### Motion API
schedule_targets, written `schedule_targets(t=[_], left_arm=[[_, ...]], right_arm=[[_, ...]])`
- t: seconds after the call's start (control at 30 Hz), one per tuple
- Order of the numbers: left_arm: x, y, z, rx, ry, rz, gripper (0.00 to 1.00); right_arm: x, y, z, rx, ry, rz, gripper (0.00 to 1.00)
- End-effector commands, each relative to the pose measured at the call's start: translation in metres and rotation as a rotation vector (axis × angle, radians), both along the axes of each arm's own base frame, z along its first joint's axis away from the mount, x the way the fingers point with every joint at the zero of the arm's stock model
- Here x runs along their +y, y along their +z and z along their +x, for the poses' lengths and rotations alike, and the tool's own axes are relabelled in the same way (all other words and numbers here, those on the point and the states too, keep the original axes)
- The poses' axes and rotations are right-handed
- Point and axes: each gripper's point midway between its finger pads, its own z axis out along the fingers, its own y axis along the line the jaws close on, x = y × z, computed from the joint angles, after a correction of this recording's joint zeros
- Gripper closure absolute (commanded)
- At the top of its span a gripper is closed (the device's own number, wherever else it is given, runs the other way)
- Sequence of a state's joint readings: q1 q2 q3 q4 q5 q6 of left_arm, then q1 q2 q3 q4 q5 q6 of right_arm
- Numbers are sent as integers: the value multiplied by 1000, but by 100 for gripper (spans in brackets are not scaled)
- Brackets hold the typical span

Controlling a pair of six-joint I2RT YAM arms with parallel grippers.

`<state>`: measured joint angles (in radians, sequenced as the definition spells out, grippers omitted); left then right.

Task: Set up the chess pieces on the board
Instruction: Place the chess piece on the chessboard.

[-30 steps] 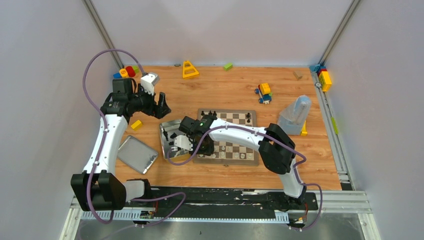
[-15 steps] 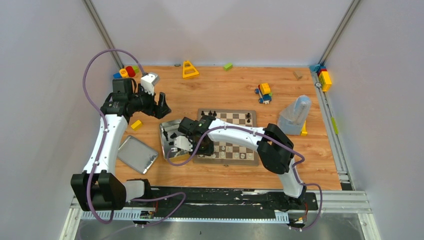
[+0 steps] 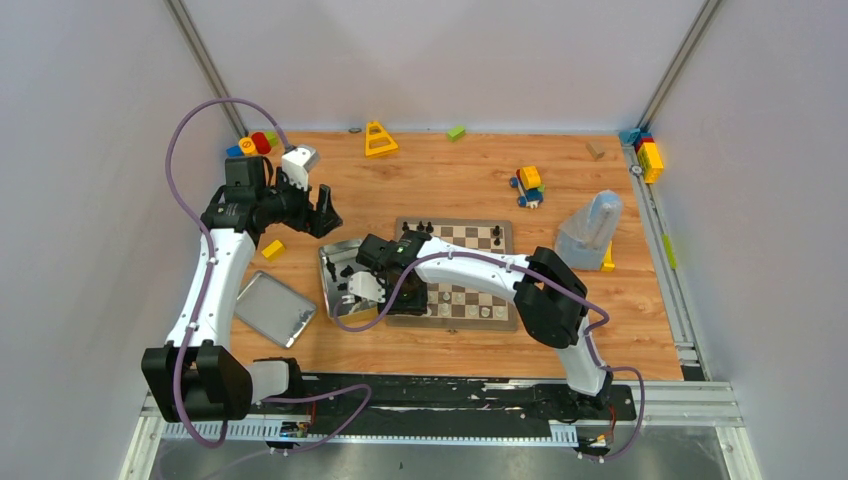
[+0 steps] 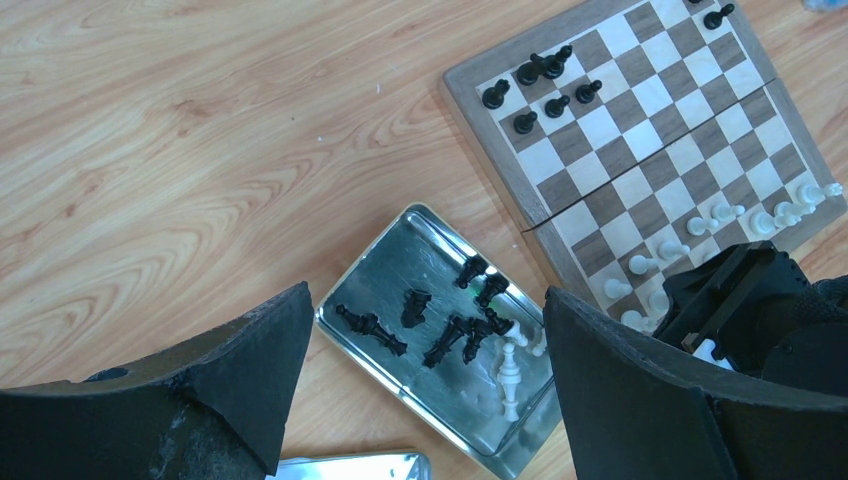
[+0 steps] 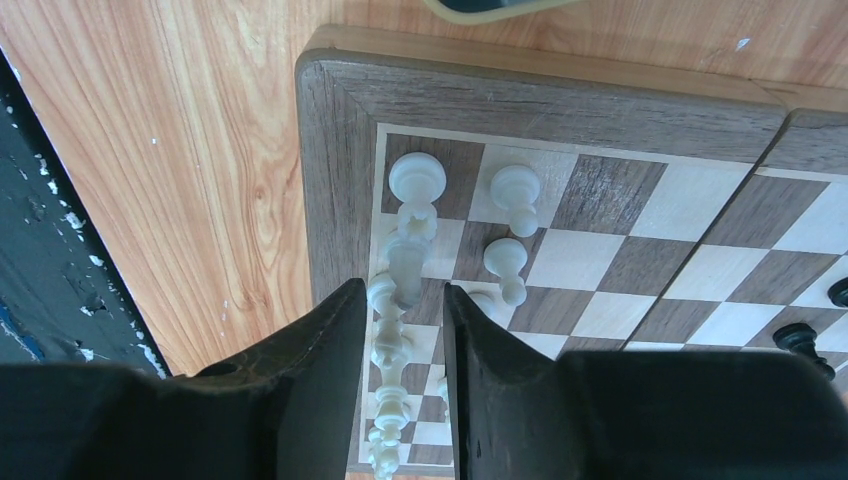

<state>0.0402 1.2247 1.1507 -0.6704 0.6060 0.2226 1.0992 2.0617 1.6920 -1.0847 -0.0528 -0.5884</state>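
1. The left arm rises from its base at the near left. It bends at the elbow and holds the left gripper (image 3: 325, 213) high over the bare table, far-left of the tin (image 3: 325, 272). Its pincer stands wide, and the left wrist view looks down between the two fingers (image 4: 250, 390) with nothing in them.
2. The right arm folds at the elbow just right of the board, and its forearm reaches left across the squares. The right gripper (image 3: 412, 298) points down at the near left corner.
3. In the right wrist view the right gripper (image 5: 402, 290) is drawn narrow, with a tall pale piece (image 5: 405, 262) between the tips. I cannot tell whether the fingers actually pinch it.
4. The board lies at mid-table, just right of the tin. A cluster of black pieces (image 4: 540, 72) stands at its far left corner, with two more further right on the far rows. The pale pieces (image 4: 720, 215) line its near edge.
5. The tin holds a scatter of lying black pieces (image 4: 440, 325) and a few pale ones (image 4: 510, 368). Its flat lid (image 3: 275, 308) rests to the near left of it, apart.
6. Compared with a second ago, the left arm is in the same place with the same wide opening. The right arm has shifted only slightly at the elbow, and its gripper is over the same corner. The pieces on the board and in the tin lie as they did.
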Motion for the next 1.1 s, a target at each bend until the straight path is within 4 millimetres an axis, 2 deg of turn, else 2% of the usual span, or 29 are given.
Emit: schedule_targets(t=[0.0, 0.77, 1.07], left_arm=[[-2, 6, -3, -28, -20, -8, 7], [-2, 5, -3, -20, -19, -8, 7], [-2, 5, -3, -19, -19, -9, 7]], right_arm=[[7, 7, 3, -21, -5, 13, 64], [-15, 1, 3, -21, -40, -32, 69], [-20, 0, 5, -24, -49, -41, 77]])
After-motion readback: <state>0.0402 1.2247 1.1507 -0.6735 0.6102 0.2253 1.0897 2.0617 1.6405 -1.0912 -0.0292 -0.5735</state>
